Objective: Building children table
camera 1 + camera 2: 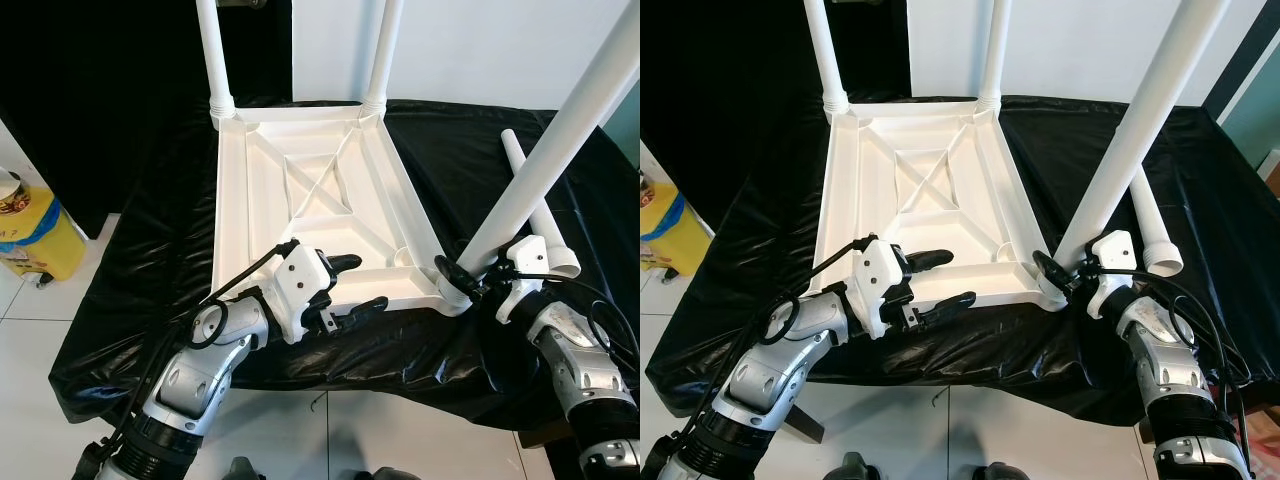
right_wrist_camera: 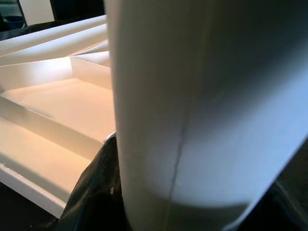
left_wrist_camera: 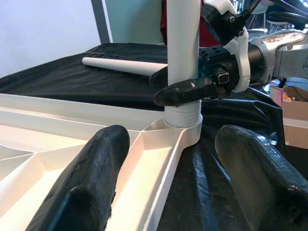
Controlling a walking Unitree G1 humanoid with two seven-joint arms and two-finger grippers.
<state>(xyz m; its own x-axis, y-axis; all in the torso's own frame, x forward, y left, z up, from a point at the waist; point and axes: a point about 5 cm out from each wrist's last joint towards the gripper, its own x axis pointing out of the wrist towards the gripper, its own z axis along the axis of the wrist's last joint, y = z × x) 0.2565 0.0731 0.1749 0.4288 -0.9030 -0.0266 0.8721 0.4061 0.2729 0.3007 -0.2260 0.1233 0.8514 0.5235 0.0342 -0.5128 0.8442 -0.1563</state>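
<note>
Black-draped bench: right end effector [image 1: 462,277] grips table leg [image 1: 545,155]; left end effector [image 1: 352,287] open beside tabletop [image 1: 310,190].

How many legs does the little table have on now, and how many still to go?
Done: two legs stand in the far corners of the upside-down tabletop. In hand: the right end effector grips the third leg at its near corner socket. Left: the spare leg lying on the black cloth. The left end effector is open at the near edge.

No legible text, label, brand, number or sign anywhere, dark printing on the yellow container [image 1: 30,235] at the robot's left too small and cropped to be read, white tabletop [image 1: 300,190] and legs were unmarked
</note>
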